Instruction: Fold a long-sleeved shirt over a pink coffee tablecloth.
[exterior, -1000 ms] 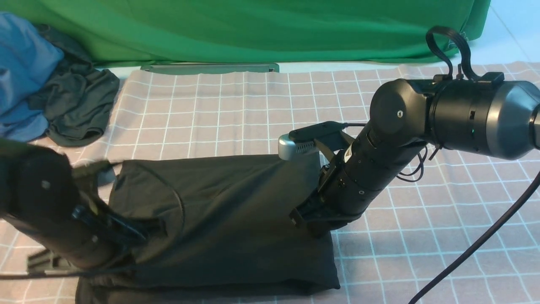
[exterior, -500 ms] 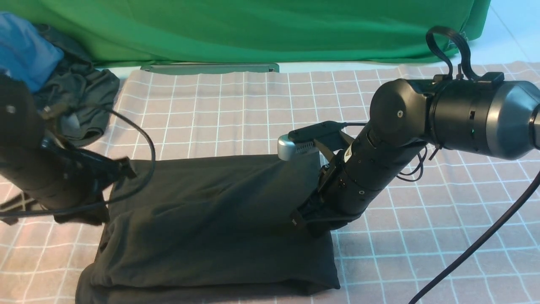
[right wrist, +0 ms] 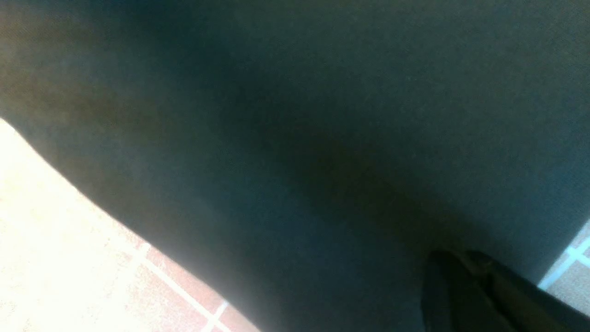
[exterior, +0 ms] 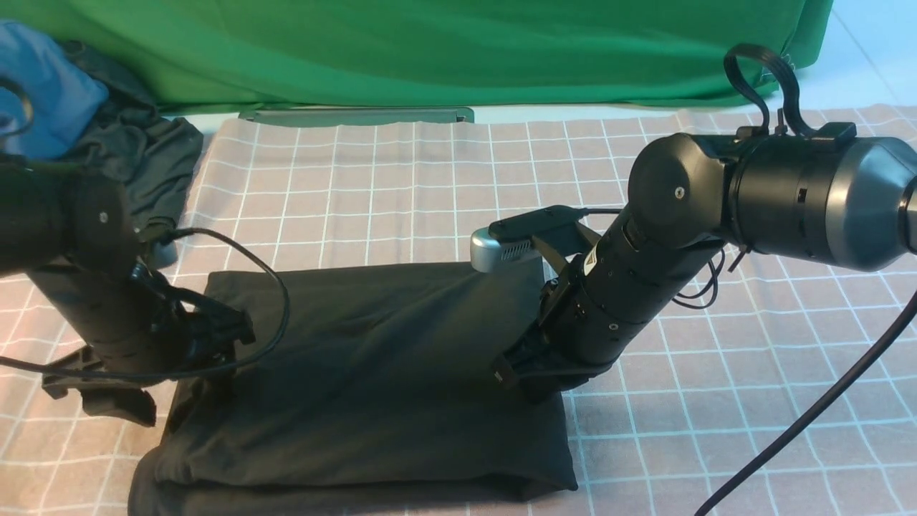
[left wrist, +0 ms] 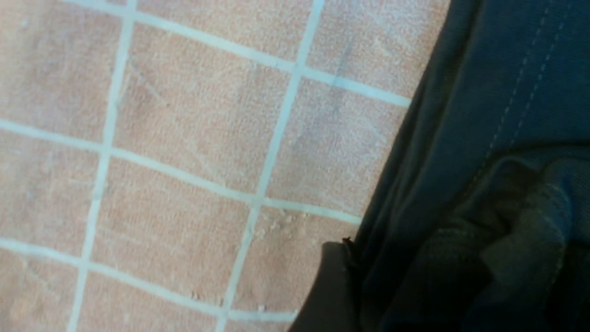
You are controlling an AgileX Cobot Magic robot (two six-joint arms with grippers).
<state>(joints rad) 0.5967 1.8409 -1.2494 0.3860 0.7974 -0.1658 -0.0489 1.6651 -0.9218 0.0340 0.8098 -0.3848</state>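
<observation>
Late in folding: shirt (exterior: 372, 373) lay doubled on cloth (exterior: 401, 186). Left tool's jaws open, right tool's shut. Next: flatten left edge.

Front view was evenly lit and sharp. Right wrist view was dim and blurred, with overexposed glare on the tablecloth (right wrist: 41, 258); left wrist view was soft
</observation>
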